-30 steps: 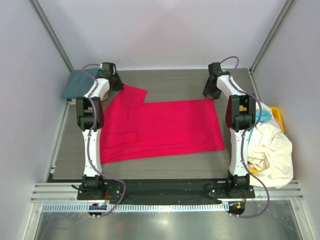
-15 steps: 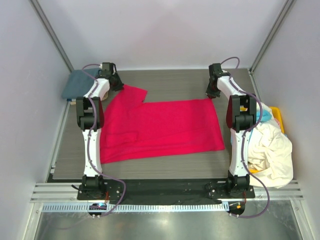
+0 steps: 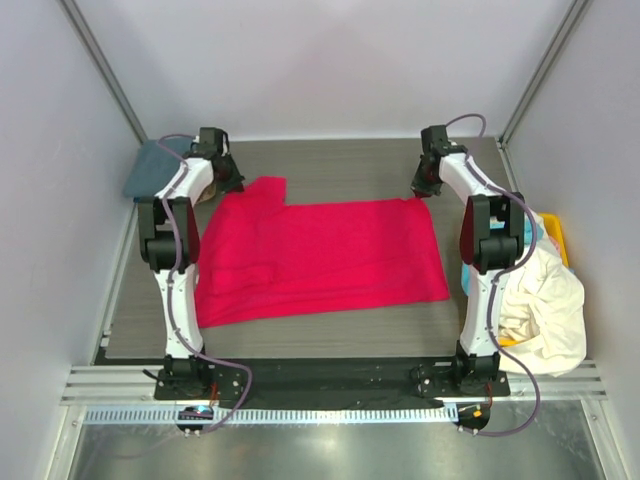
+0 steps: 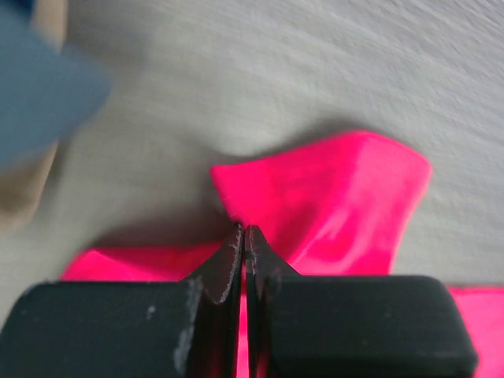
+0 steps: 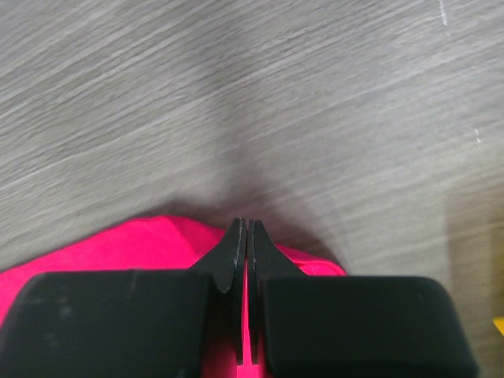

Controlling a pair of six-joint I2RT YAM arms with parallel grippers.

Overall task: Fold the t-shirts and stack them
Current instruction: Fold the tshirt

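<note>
A bright red-pink t-shirt (image 3: 320, 255) lies spread across the middle of the table. My left gripper (image 3: 232, 186) is shut on its far left corner by the sleeve (image 4: 331, 205), with red cloth pinched between the jaws. At the far right corner, my right gripper (image 3: 420, 192) is shut on the shirt's edge (image 5: 157, 244), a strip of red showing between its fingers. A slate blue-grey t-shirt (image 3: 155, 168) lies folded at the far left. Cream-white (image 3: 540, 300) and cyan (image 3: 527, 230) t-shirts are heaped at the right.
A yellow bin (image 3: 556, 235) under the heap of shirts stands at the table's right edge. The grey walls of the cell close in at the back and both sides. Bare wood-grain tabletop (image 3: 350, 165) lies beyond the red shirt.
The right gripper has shut on the shirt's far right corner. The left gripper has pulled the sleeve corner slightly up and toward the front.
</note>
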